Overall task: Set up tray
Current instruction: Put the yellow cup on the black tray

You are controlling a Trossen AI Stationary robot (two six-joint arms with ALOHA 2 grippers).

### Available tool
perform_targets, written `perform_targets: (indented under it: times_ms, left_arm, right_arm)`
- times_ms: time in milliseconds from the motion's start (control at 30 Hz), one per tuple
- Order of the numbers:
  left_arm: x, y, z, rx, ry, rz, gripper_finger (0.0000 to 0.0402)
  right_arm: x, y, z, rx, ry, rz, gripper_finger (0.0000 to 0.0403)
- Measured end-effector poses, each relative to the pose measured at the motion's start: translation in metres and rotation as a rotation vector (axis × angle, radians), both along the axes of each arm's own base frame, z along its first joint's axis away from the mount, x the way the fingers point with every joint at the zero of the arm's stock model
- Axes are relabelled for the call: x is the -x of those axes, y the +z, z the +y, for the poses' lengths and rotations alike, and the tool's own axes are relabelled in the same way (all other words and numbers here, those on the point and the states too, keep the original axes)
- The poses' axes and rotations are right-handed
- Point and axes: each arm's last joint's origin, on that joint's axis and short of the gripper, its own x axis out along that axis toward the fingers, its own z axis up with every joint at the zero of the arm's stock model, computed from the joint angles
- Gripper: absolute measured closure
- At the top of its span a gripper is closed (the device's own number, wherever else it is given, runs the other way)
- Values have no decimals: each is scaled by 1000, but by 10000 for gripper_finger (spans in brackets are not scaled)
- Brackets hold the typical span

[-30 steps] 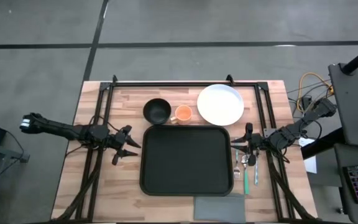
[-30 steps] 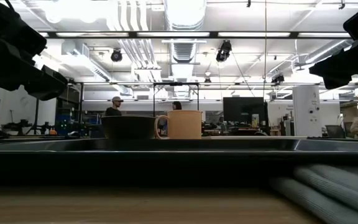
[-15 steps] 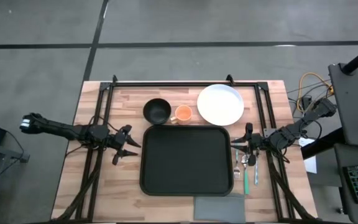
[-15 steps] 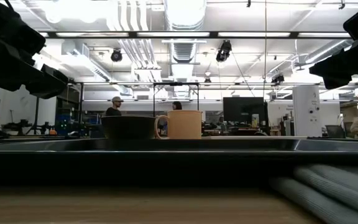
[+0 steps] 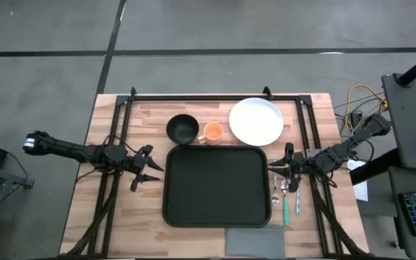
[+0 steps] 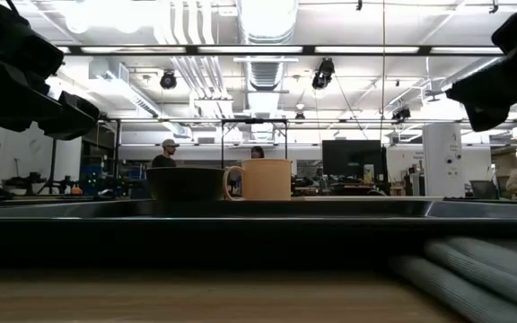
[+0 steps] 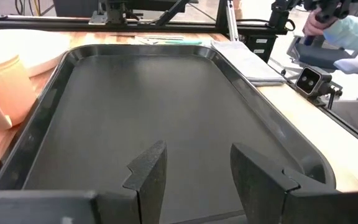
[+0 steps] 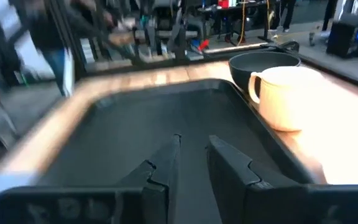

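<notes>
The tray [image 5: 217, 185], a black rounded-corner rectangle with a low raised rim and a matte, smooth floor, is lying flat in the middle of the wooden table [image 5: 110, 217], its long axis running across the table from the left arm's side to the right arm's side in the high view. Beyond its far edge a dark round bowl [image 5: 182, 128], a small orange cup [image 5: 212, 131] with a handle and a round white plate [image 5: 256, 121] are standing in a row. A grey napkin [image 5: 254, 240] is lying just past the near right corner, and cutlery [image 5: 285, 195], including a green-handled piece, is lying just beside the tray's right short edge. The left gripper [image 5: 148, 173] is hovering just off the left short edge, its dark fingers [image 7: 148, 171] standing well apart and gripping nothing. The right gripper [image 5: 279, 172] is hovering at the right short edge above the cutlery's far ends; its fingers [image 8: 225, 163] are standing close together with a narrow gap, and nothing is showing between them. In the low view the tray's rim [image 6: 258, 210] is showing as a dark, level band.
</notes>
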Motion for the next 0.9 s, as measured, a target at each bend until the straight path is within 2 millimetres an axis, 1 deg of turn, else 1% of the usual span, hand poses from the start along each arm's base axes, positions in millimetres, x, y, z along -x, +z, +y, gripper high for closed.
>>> perform_targets:
  times_ms: [167,300,433,533,600,700,733,833,900]
  left_arm:
    - [0,0,0,0,0,0,244]
    - [0,0,0,1,0,-1,244]
    - [0,1,0,2,-1,-8,244]
    - [0,1,0,3,-1,-15,244]
    - [-1,2,0,4,-1,-20,244]
    - [-1,2,0,23,5,-15,244]
    - [-1,2,0,52,14,-8,244]
    - [-2,5,1,206,102,1,244]
    - [-3,10,2,232,160,-27,244]
  right_arm:
    - [-1,9,0,-81,-3,-79,332]
    - [-1,10,0,-86,-6,-92,326]
    - [-1,10,-2,-88,-77,-100,326]
    - [-1,18,-5,-121,-143,-168,324]
    - [-2,29,-6,-90,-125,-198,320]
    - [-5,54,-8,-27,-110,-221,314]
    - [-6,65,-9,-6,-118,-223,312]
    - [-10,94,-12,66,-151,-164,305]
    - [-13,109,-14,96,-176,-100,300]
